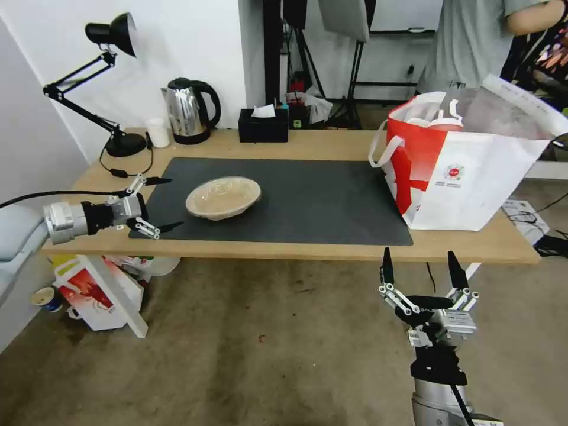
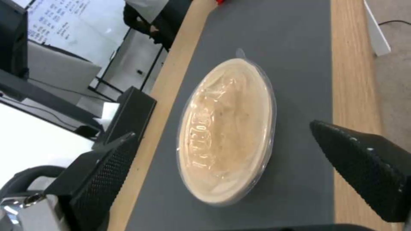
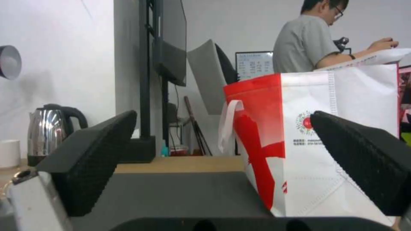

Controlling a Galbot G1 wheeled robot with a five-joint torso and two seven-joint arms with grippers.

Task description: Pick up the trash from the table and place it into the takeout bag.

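Note:
A shallow beige round dish [image 1: 223,197] [image 2: 226,130] under a clear lid lies on the dark grey mat [image 1: 307,195] of the light-wood table [image 1: 331,143]. My left gripper [image 1: 166,203] [image 2: 222,133] is open at the mat's left edge, pointing at the dish and a little short of it. The white takeout bag [image 1: 467,177] [image 3: 334,141] with a red side panel stands open at the table's right end; a red cup with a white lid [image 1: 445,124] shows inside it. My right gripper [image 1: 421,267] [image 3: 222,128] is held open short of the table's front edge, higher than the table top, fingers forward and slightly up, in front of the bag.
A steel kettle [image 1: 188,110], a white cup [image 1: 158,132], a black desk lamp [image 1: 118,142] and a black tissue box [image 1: 263,125] line the table's back edge. A smaller red-and-white bag [image 1: 94,293] sits on the floor at the left. A person stands behind the bag.

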